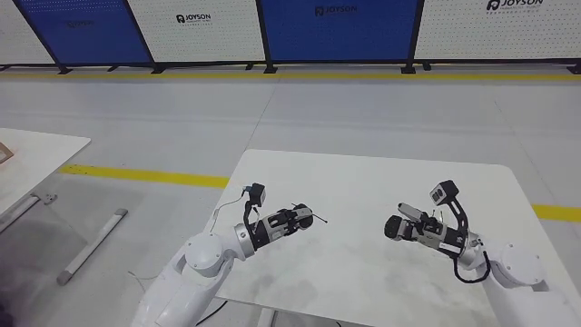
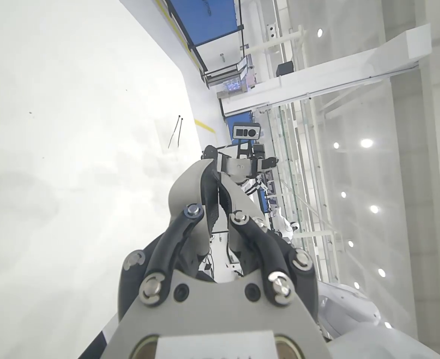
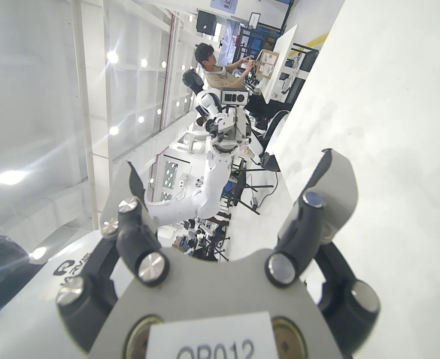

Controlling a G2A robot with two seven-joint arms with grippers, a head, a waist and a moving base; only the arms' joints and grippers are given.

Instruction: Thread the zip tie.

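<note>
As two zip ties lie by the edge of the desk, my left gripper is pressed together; right gripper spread, presumably to grasp.

Two zip ties beyond the left gripper, well apart from it: too small to tell if they touch or cross, heads barely resolved. Left gripper fingers pressed together, anything between them is hidden. Top view: thin dark sliver poking out just beyond the left gripper tip, too small to identify. Gripper base cut off by frame edge.
</note>
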